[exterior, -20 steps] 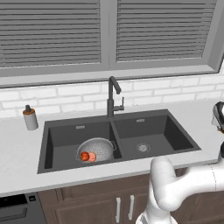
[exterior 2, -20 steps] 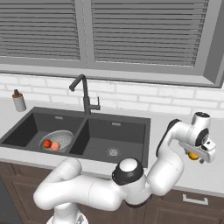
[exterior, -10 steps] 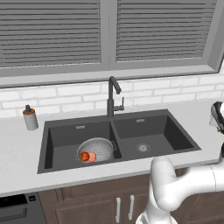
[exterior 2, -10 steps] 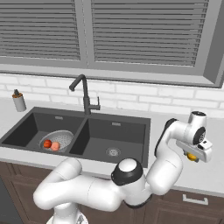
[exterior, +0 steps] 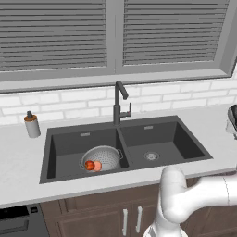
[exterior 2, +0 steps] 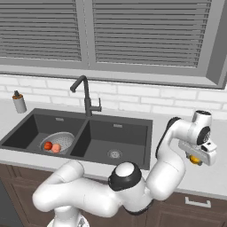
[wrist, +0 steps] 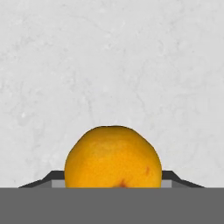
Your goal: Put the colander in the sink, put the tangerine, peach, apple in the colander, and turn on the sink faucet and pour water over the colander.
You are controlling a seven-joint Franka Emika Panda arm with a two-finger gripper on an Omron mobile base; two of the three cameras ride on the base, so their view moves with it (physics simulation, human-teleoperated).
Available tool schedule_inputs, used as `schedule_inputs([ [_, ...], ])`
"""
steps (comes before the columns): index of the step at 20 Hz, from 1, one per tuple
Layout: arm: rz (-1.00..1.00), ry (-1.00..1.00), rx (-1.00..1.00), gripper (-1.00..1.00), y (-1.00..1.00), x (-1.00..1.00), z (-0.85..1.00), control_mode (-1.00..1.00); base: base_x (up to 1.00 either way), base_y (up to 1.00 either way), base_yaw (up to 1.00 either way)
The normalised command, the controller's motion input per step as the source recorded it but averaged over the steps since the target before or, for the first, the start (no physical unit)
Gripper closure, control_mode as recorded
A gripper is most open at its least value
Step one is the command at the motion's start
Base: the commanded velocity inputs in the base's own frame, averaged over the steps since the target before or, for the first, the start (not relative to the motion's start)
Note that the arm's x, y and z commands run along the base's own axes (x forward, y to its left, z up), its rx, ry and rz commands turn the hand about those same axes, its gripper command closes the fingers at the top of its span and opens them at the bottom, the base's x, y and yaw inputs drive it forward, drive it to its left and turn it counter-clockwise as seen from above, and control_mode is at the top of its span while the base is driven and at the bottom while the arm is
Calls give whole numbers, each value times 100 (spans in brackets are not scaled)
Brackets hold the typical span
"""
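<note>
My gripper (exterior 2: 195, 159) hangs low over the counter to the right of the sink (exterior 2: 133, 153), shut on the small yellow-orange tangerine (exterior 2: 193, 158). In the hand view the tangerine (wrist: 113, 157) sits between the two dark fingertips (wrist: 49, 178), which press against its sides, with pale counter behind it. The colander (exterior: 105, 156) stands in the sink's left basin and holds the red apple (exterior: 89, 165) and the pinkish peach (exterior: 97, 165). The black faucet (exterior: 118, 104) rises behind the divider, spout over the basins. No water runs.
A small grey soap dispenser (exterior: 31, 125) stands on the counter left of the sink. The right basin (exterior: 155, 148) holds nothing but its drain. White brick wall and a window with blinds close off the back.
The fingers have closed in from wide open onto the tangerine. The arm has hardly moved, and the colander and its fruit are unchanged.
</note>
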Motion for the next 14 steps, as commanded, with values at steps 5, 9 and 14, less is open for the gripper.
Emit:
schedule_inputs([
  [5, -3, 0, 0, 100, 38, -60, 56, -100, 0, 0, 0],
  [9, 0, 0, 0, 100, 60, -49, 53, -100, 0, 0, 0],
  [14, 0, 0, 0, 100, 94, -50, 30, -100, 0, 0, 0],
])
